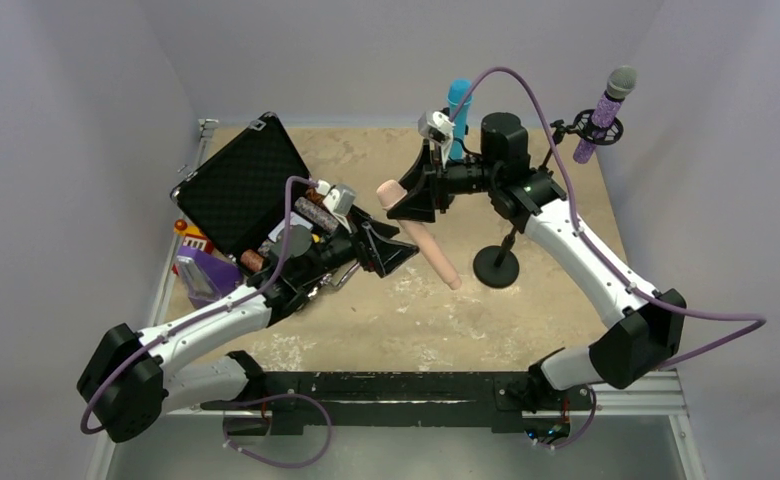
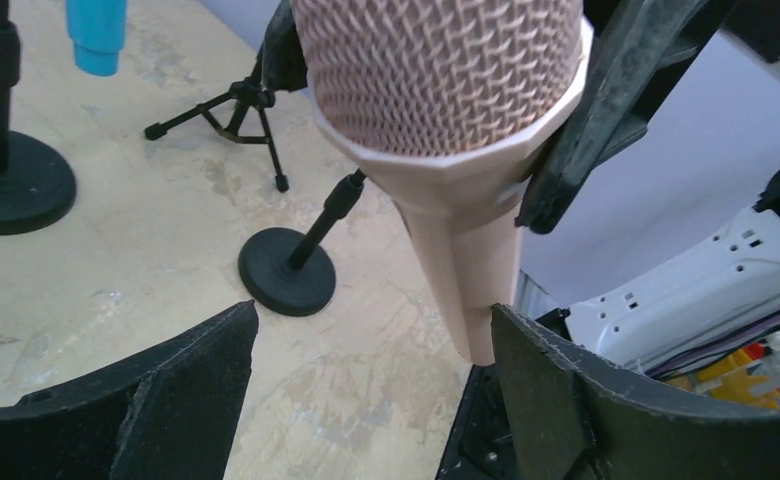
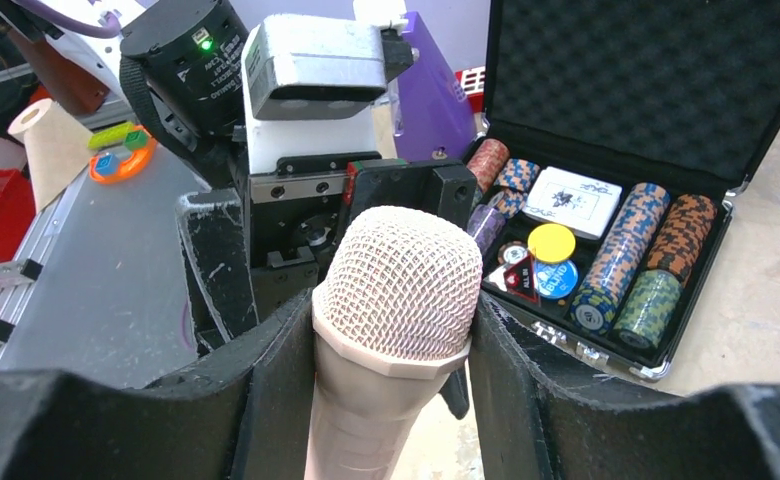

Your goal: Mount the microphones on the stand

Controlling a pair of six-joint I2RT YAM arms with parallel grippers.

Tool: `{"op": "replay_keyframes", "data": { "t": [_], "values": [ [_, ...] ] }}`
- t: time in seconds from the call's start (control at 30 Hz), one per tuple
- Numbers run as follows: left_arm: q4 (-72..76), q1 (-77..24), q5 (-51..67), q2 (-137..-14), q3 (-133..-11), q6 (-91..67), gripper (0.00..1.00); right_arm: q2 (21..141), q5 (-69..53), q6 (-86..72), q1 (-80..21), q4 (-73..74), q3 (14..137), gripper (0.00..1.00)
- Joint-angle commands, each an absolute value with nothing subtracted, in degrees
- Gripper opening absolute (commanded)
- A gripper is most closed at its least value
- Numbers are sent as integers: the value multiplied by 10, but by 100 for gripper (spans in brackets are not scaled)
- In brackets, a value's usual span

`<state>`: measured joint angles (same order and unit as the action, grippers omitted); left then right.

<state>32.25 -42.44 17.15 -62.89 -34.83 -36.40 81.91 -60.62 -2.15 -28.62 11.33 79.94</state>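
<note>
The peach-pink microphone point(image 1: 428, 250) hangs slanted above the table, head up-left, tail down-right. My right gripper point(image 3: 391, 330) is shut on it just under the mesh head point(image 3: 403, 280). My left gripper point(image 2: 371, 320) stands open just short of the thin handle point(image 2: 466, 260), whose tail is near the right-hand finger point(image 2: 566, 400). A black stand point(image 1: 496, 265) with a round base rises just right of the tail. The bright-blue microphone point(image 1: 458, 105) is upright at the back. On a holder at the far right sits the glittery purple microphone point(image 1: 602, 115).
An open black case point(image 3: 616, 240) with poker chips and cards lies at the left, with a purple box point(image 1: 204, 275) beside it. In the left wrist view, a small tripod point(image 2: 236, 110) and a heavier round base point(image 2: 11, 185) stand on the table.
</note>
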Motion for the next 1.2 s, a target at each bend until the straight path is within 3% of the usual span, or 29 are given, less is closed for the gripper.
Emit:
{"op": "replay_keyframes", "data": {
  "t": [0.0, 0.3, 0.5, 0.63, 0.8, 0.83, 0.9, 0.97, 1.03, 1.17],
  "values": [
    [462, -426, 200, -638, -375, -423, 89, 787, -619, -46, -292, 83, 794, 4],
    [545, -425, 209, -646, -368, -487, 90, 775, -626, -52, -289, 74, 788, 4],
    [471, -425, 172, -661, -407, -476, 68, 768, -633, -78, -290, 51, 777, 4],
    [471, -425, 197, -674, -420, -481, 67, 763, -632, -82, -290, 48, 776, 5],
    [498, -425, 235, -692, -432, -506, 57, 771, -639, -89, -289, 45, 780, 6],
    [506, -425, 238, -694, -433, -507, 54, 772, -640, -89, -289, 45, 779, 6],
    [515, -425, 249, -699, -438, -512, 36, 771, -643, -89, -289, 44, 778, 7],
    [516, -425, 260, -702, -442, -512, 5, 770, -649, -87, -288, 46, 778, 9],
    [508, -423, 255, -693, -435, -504, 0, 765, -662, -79, -283, 53, 783, 24],
    [458, -402, 243, -636, -408, -459, 0, 744, -679, -10, -252, 142, 812, 76]
  ]
}}
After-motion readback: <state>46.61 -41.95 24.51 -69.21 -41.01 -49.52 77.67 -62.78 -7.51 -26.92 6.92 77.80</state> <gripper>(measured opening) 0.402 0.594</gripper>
